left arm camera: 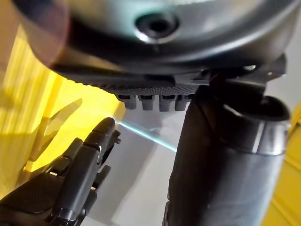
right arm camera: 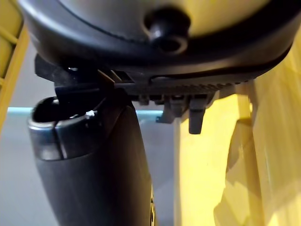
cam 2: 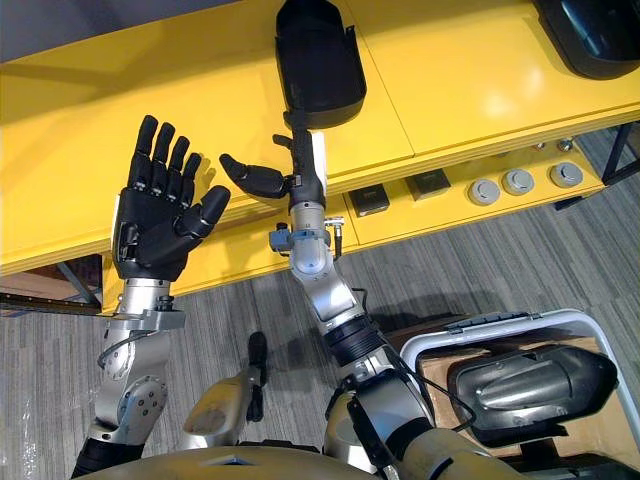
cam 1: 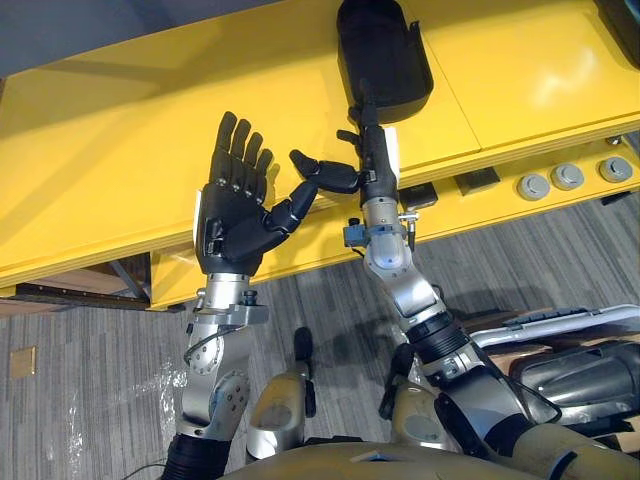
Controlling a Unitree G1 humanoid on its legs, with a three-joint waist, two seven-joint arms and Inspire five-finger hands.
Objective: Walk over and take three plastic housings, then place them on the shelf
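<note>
left hand (cam 1: 235, 205) splayed wide over the yellow shelf (cam 1: 100, 150), right hand (cam 1: 374, 165) with straight fingers at the edge of a black plastic housing (cam 1: 385, 50) lying there.

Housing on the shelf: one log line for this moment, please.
left hand open, raised, empty | right hand open, reaching at near edge of black housing | black housing lying on yellow shelf | not gripped

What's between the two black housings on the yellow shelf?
Bare yellow shelf top between the near housing and the corner housing, in the right eye view.
</note>
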